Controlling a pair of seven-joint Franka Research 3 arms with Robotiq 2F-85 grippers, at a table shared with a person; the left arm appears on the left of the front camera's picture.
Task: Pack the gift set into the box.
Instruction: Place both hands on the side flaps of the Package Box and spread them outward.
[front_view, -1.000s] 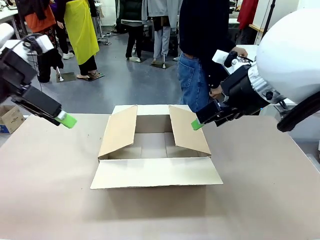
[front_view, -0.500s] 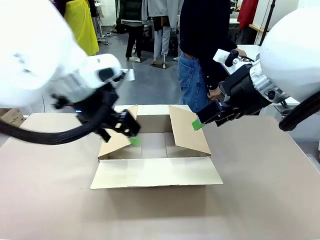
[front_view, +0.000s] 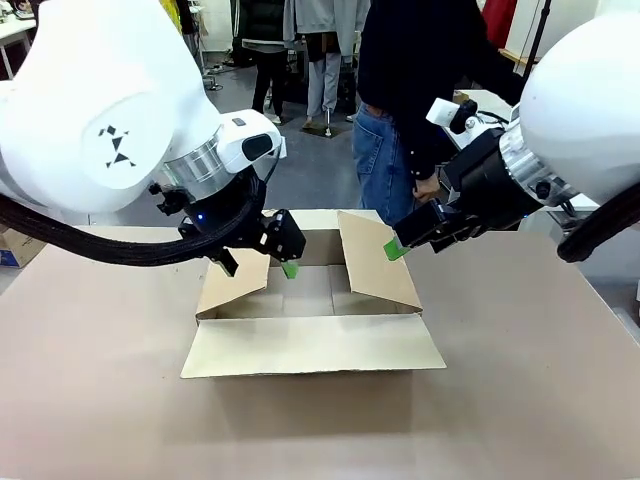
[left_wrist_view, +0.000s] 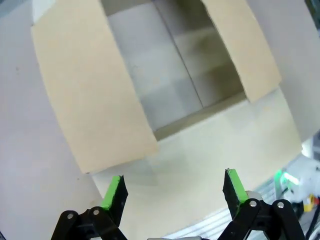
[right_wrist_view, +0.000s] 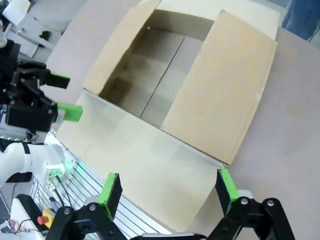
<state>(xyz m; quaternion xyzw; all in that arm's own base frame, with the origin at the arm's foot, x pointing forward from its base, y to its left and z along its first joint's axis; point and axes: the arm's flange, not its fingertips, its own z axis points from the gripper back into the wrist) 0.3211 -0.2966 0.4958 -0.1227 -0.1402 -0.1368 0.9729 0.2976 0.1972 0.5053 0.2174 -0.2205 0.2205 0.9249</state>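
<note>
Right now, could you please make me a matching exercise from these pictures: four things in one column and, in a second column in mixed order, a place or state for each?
Things:
1. left gripper
2. right gripper
3. box
4. person

Places or states:
A. open, beside the box's right flap
B. standing beyond the box, at its far side
C. open, above the box's left flap
D. four flaps open, nothing inside

Pairs: 1-C, 2-A, 3-D, 4-B
</note>
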